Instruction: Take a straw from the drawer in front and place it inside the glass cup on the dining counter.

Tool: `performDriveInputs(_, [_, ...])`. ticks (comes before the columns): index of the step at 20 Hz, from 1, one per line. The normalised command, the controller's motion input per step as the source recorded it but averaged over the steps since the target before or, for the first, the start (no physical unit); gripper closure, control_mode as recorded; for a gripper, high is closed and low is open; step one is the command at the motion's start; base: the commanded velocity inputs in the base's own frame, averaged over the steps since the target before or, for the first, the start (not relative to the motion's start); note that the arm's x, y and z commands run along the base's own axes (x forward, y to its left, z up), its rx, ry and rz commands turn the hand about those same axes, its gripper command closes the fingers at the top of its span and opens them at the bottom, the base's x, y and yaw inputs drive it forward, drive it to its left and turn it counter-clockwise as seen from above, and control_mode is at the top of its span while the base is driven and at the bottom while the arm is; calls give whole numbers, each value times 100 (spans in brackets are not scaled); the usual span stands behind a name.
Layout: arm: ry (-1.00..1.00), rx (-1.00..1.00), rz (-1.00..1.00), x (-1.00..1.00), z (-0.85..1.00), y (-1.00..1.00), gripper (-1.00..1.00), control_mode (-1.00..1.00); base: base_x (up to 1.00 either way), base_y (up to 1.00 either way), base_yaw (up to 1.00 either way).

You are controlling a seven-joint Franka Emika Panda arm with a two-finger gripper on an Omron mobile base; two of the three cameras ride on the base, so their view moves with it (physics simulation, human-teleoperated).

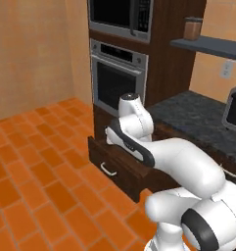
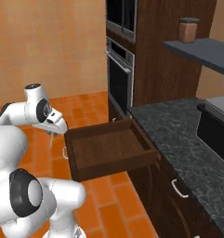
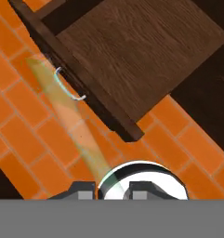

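Observation:
The dark-brown drawer (image 2: 114,167) stands pulled open over the orange floor, and its wooden bottom (image 3: 132,51) is bare. Its curved silver handle (image 3: 69,86) shows on the front (image 1: 114,169). My gripper (image 3: 112,188) hovers above the floor just outside the drawer front, shut on the straw (image 3: 81,130). The straw is a pale thin stick that runs from between the fingertips out past the handle. In the right base view the gripper (image 2: 51,131) hangs left of the drawer with the straw (image 2: 50,139) pointing down. The glass cup and the dining counter are out of view.
A built-in oven (image 1: 117,81) and a microwave (image 1: 122,17) stack up behind the drawer. A dark speckled granite counter (image 2: 178,135) runs along the right, with an appliance (image 1: 233,112) on it. A shelf (image 2: 201,49) above carries a brown canister (image 2: 188,29).

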Motion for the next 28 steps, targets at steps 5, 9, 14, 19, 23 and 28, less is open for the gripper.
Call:
performDriveInputs(5, [0,0,0,0,0,0,100,100,38,89,26])
performDriveInputs(9, [0,0,0,0,0,0,100,100,100,43,13])
performDriveInputs(14, [0,0,0,0,0,0,100,100,100,33,6])
performDriveInputs(19, [0,0,0,0,0,0,100,100,100,27,2])
performDriveInputs(23, [0,0,0,0,0,0,100,100,100,25,4])
performDriveInputs(28, [0,0,0,0,0,0,100,100,100,23,7])
